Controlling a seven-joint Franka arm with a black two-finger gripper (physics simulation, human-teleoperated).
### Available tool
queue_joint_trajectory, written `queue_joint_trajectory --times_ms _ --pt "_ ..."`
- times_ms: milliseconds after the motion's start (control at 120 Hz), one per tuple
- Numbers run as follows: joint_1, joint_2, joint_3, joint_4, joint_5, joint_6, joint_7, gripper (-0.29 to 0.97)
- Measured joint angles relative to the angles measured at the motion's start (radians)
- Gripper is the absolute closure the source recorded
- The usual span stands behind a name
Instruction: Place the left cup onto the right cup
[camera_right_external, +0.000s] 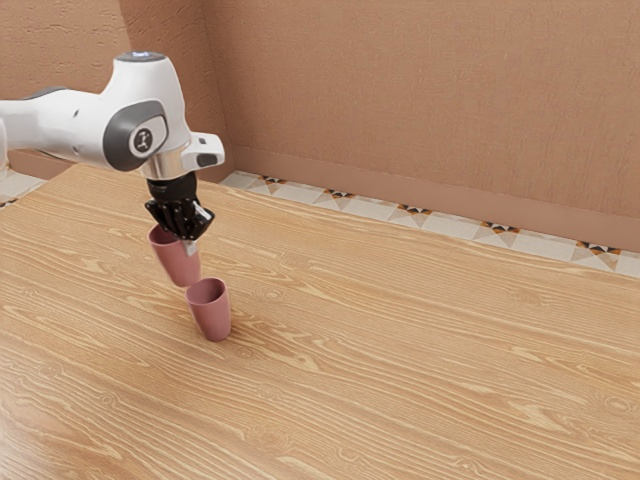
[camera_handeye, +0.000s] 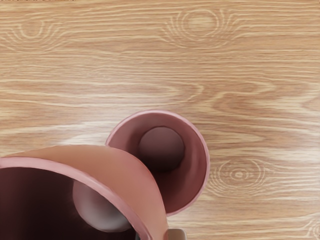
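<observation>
Entry: pincer (camera_right_external: 183, 232), black, two-fingered, pressed onto the rim of the left cup (camera_right_external: 176, 258) and carrying it. Left cup: pink, tapered, lifted clear of the bench (camera_right_external: 430, 350) and tilted, with its mouth up at the pincer and its narrow base slanting down toward the right cup (camera_right_external: 210, 312). The base hangs just above and beside that cup's rim, and whether it touches the rim cannot be told. Right cup: same pink, upright on the wood-grain bench, mouth open, nothing inside. In the wrist view the held cup's wall overlaps one side of the standing cup's mouth, so the two are not yet lined up. Step in hand, as judged: bring the carried cup over the standing one and seat it. Handling notes: move the base across until it sits over the middle of the open mouth. Take out the tilt so the two cups share one upright line, then lower slowly. Keep the grip until the tapered wall has settled in the mouth, then spread the fingers. Risk: a slanted base catching the rim could tip the light standing cup over.
</observation>
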Motion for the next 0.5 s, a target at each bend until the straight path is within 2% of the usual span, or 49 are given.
queue_joint_trajectory --times_ms 175,500 --pt "-0.034 0.022 0.0 0.001 0.0 0.013 -0.008 0.79" --pt "-0.025 0.067 0.0 0.001 0.0 0.046 -0.019 0.78"
